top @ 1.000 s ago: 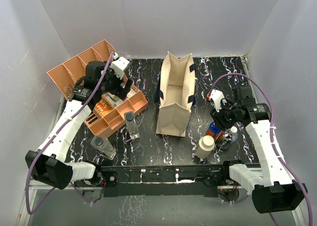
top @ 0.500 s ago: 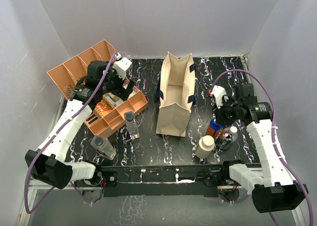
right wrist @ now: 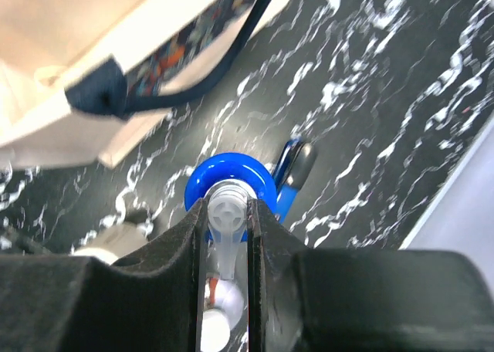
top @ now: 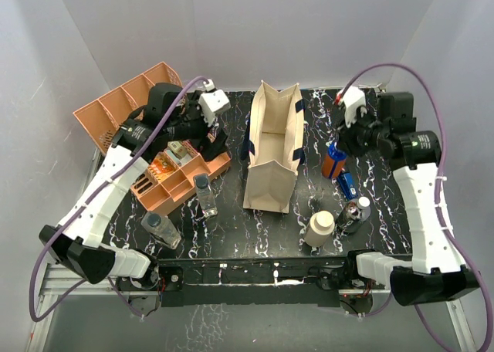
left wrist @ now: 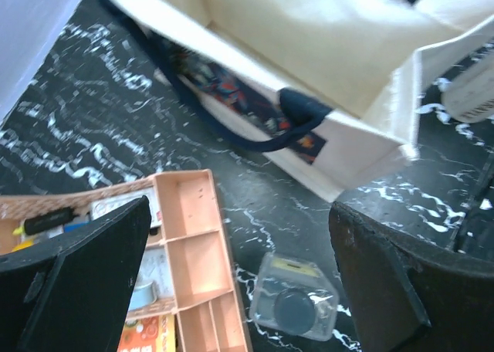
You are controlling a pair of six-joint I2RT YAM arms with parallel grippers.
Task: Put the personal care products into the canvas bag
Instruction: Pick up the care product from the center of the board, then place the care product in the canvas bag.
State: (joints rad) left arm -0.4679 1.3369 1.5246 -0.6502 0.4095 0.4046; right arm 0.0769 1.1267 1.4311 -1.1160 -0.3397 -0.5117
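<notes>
A robotics lab cell: white panels (top: pixel 231 35) box in a black marbled tabletop (top: pixel 231 221) from nine round to three o'clock; two cabled arms (top: pixel 108 188) bolt to a metal rail (top: pixel 255 272) at six

legible text: none.
print on the packets (top: pixel 164 167) in the orange tray (top: pixel 218 161) was too small to read.

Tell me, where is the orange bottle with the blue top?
In the top view the amber bottle is on the right, held by the right gripper, just right of the canvas bag, beside the slim blue object.
</notes>
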